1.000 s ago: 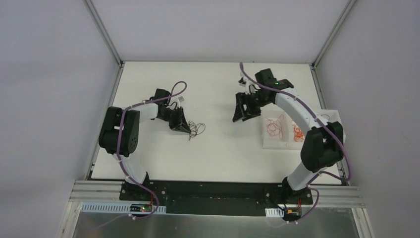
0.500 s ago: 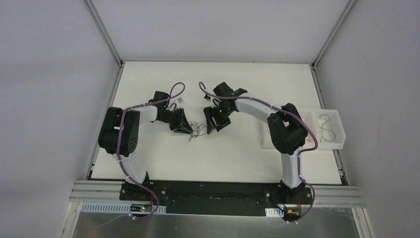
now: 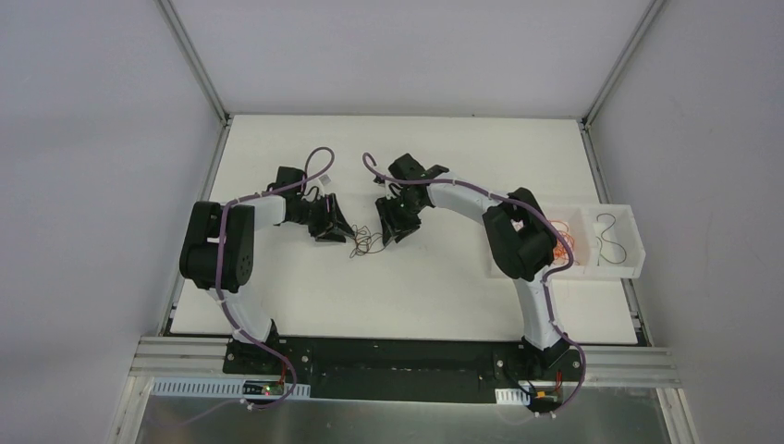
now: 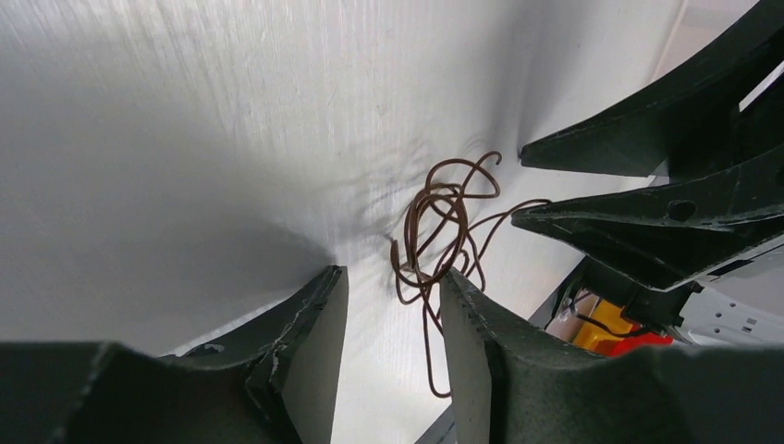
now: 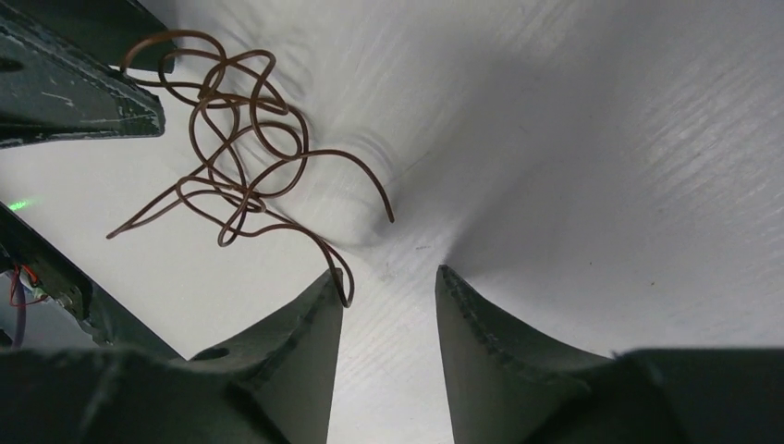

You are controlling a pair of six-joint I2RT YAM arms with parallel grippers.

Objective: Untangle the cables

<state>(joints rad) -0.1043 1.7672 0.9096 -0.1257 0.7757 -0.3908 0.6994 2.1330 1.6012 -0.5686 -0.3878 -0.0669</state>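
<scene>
A small wad of thin dark brown-red cables [image 3: 365, 242] lies on the white table between my two grippers. My left gripper [image 3: 338, 231] is open just left of it. In the left wrist view the wad [image 4: 442, 227] lies just ahead of the open gripper [image 4: 393, 282], with one loop trailing between the fingers. My right gripper [image 3: 388, 233] is open just right of the wad. In the right wrist view the wad [image 5: 236, 139] lies ahead and to the left of the gripper [image 5: 388, 277], and a strand end touches the left fingertip [image 5: 328, 296].
A white divided tray [image 3: 638, 250] stands at the table's right edge. It holds loose red-orange wires [image 3: 559, 242] and a black wire [image 3: 606, 236]. The right arm's elbow [image 3: 518, 231] stands in front of the tray's left part.
My right arm has swung left from beside the tray to the wad. My left gripper has drawn back a little to the upper left, but is still at the wad.
</scene>
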